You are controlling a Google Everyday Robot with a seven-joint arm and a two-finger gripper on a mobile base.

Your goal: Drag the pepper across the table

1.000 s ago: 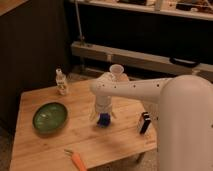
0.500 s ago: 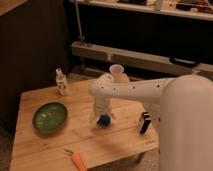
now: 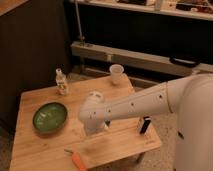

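The pepper (image 3: pixel 77 160) is a small orange, carrot-like piece with a thin greenish stem end pointing left. It lies near the front edge of the light wooden table (image 3: pixel 35 145). My gripper (image 3: pixel 95 130) hangs at the end of the white arm, pointing down at the tabletop. It is a short way above and to the right of the pepper and does not touch it. The arm's rounded wrist hides most of the gripper.
A green bowl (image 3: pixel 50 118) sits at the left. A small clear bottle (image 3: pixel 61 82) stands at the back left and a white cup (image 3: pixel 116 74) at the back edge. A dark blocky object (image 3: pixel 145 125) stands near the right edge. My arm crosses the table's right half.
The wrist and gripper have moved left and toward the front edge, closer to the pepper. The blue thing seen under the gripper earlier is now hidden behind the wrist. The pepper has not moved.
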